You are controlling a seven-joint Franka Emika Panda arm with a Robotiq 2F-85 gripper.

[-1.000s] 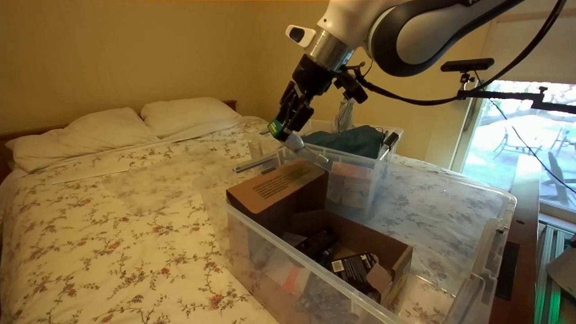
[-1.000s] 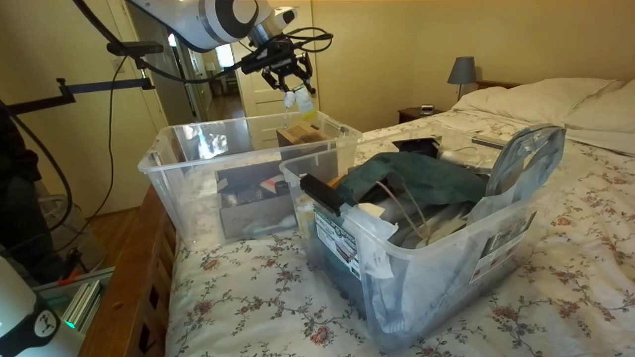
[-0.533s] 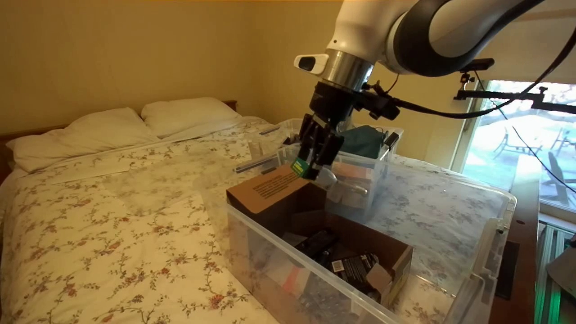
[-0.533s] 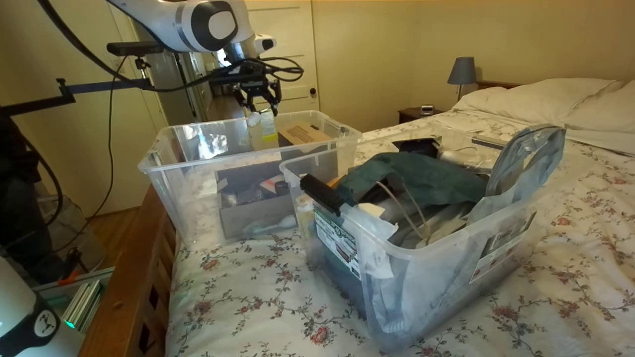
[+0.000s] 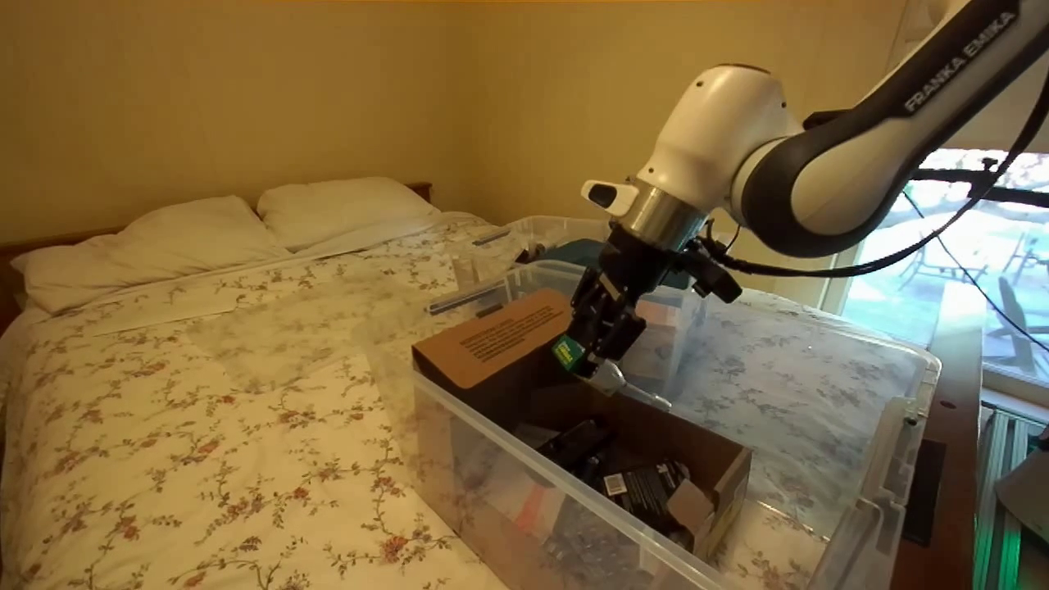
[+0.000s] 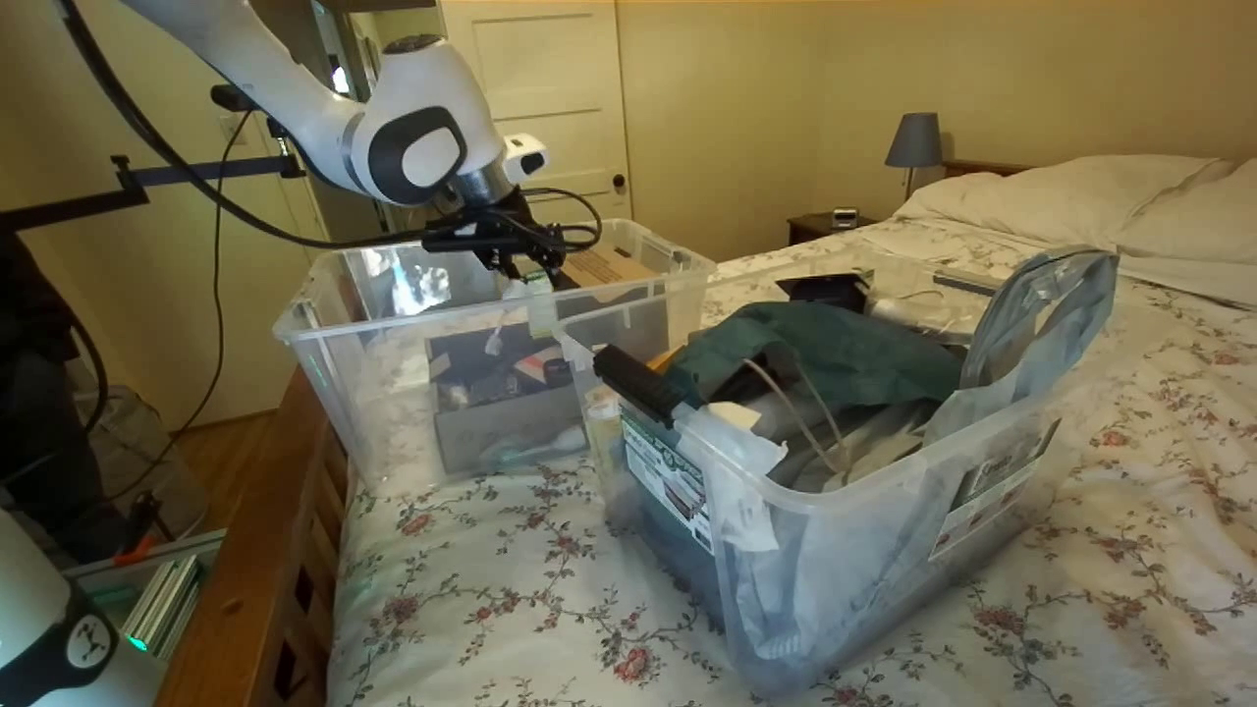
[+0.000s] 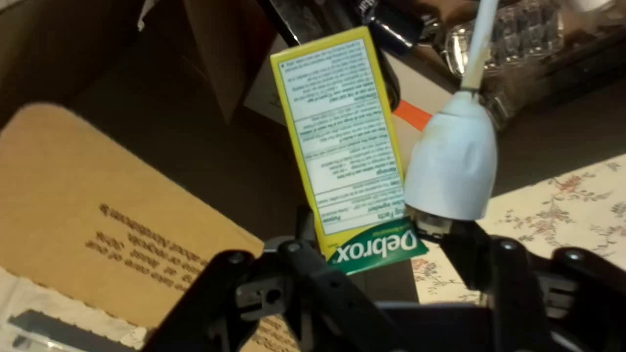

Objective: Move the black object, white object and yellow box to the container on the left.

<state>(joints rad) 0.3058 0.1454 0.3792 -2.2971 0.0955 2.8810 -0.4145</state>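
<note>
A yellow box [image 7: 342, 137] and a white plastic piece [image 7: 452, 161] are pinched together in the pincer [image 7: 384, 237] over an open carton [image 5: 672, 428] inside the large clear bin [image 5: 574, 483].

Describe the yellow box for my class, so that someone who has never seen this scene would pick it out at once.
On the flowered bed, find the wide clear bin with an open cardboard box inside. Above that, the tool grips the yellow box. Its green "Debrox" band sets it apart from the plain white object alongside.
</note>
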